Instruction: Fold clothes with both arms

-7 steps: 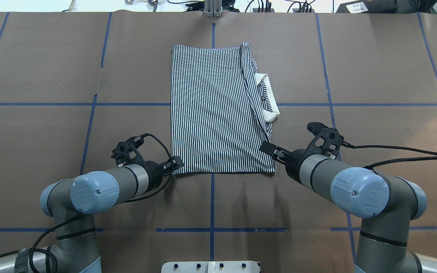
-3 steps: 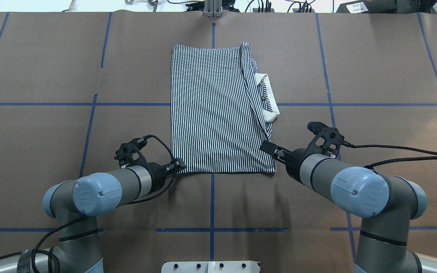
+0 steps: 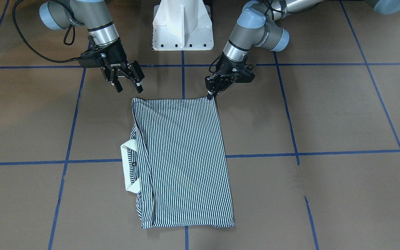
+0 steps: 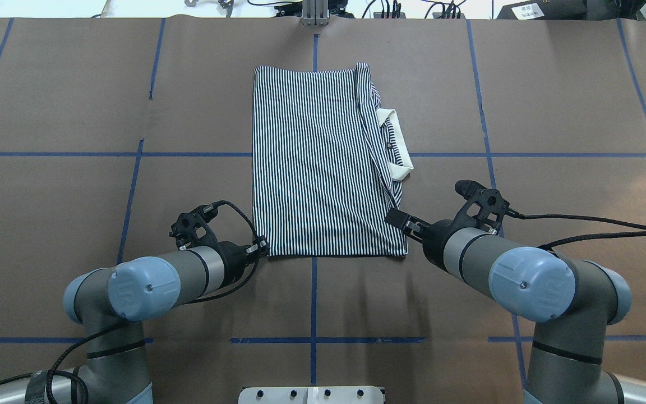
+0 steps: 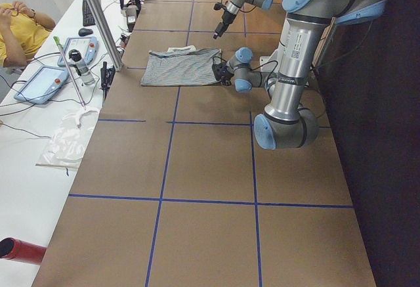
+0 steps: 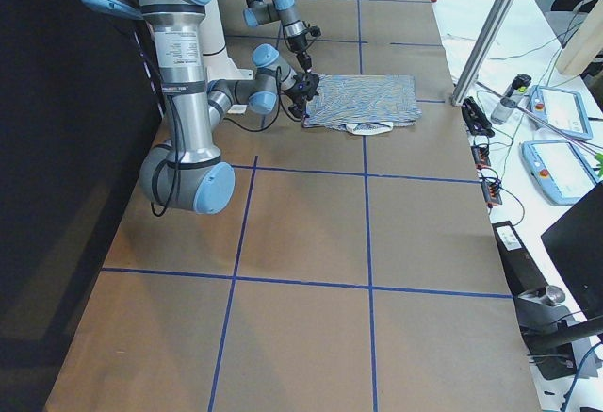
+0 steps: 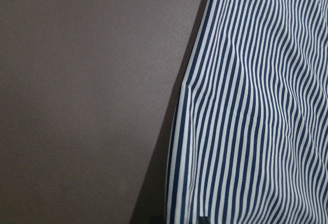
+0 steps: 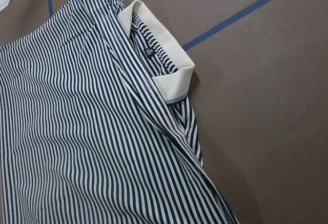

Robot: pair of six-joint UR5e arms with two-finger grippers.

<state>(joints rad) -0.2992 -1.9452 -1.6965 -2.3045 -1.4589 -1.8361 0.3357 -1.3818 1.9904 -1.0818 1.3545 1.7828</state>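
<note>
The striped polo shirt (image 4: pixel 323 163) (image 3: pixel 182 159) lies folded into a tall rectangle at the table's middle. Its cream collar (image 4: pixel 398 146) (image 8: pixel 164 65) sticks out on my right side. My left gripper (image 4: pixel 261 248) (image 3: pixel 210 94) is low at the shirt's near left corner, its fingers closing on the hem. In the left wrist view the striped edge (image 7: pixel 256 106) runs down between two dark fingertips at the bottom. My right gripper (image 3: pixel 128 86) (image 4: pixel 395 217) stands open just short of the near right corner, with nothing in it.
The white pedestal base (image 3: pixel 182 27) stands behind the grippers. A metal post (image 4: pixel 314 14) rises at the table's far edge. Beyond it is a side table with pendants (image 5: pixel 42 83) (image 6: pixel 561 110), where a person (image 5: pixel 20 27) sits. Blue tape lines (image 4: pixel 313 303) cross the brown table.
My left arm has slid slightly right and towards the near hem, bringing its gripper onto the shirt's near left corner. The right arm and the shirt have stayed put.
</note>
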